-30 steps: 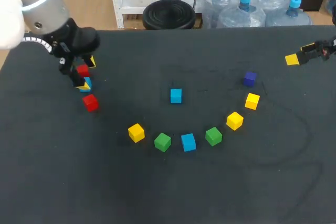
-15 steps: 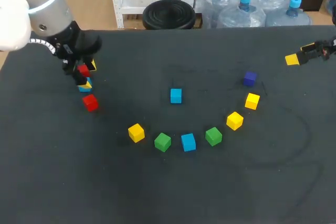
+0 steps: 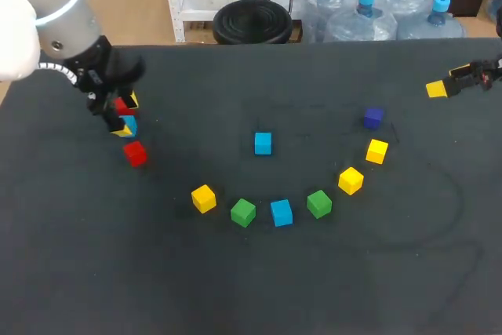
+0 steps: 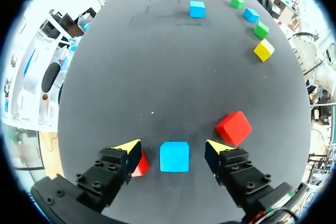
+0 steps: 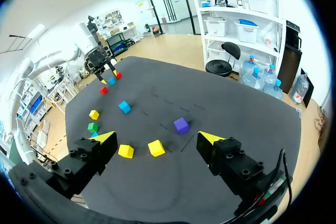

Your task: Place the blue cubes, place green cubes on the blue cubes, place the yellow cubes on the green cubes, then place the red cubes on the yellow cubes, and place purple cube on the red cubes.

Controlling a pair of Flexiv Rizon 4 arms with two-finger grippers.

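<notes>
My left gripper (image 3: 125,115) hangs at the table's left, open, straddling a blue cube (image 4: 174,156) that lies on the table with a gap to each finger. One red cube (image 4: 140,164) peeks out beside one finger, and another red cube (image 4: 233,128) lies just ahead of the other. A second blue cube (image 3: 263,143) sits mid-table. In front of it runs an arc of yellow (image 3: 203,198), green (image 3: 243,212), blue (image 3: 281,212), green (image 3: 318,203), yellow (image 3: 351,180) and yellow (image 3: 377,151) cubes, ending at the purple cube (image 3: 373,118). My right gripper (image 3: 439,89) hovers open and empty at the far right.
The black table (image 3: 259,288) has bare room along its front and in the stretch between the left cluster and the middle blue cube. No cube is stacked on another.
My left arm has come slightly down and to the left above the blue cube, and its fingers have narrowed a little. The cubes and the right arm have not moved.
</notes>
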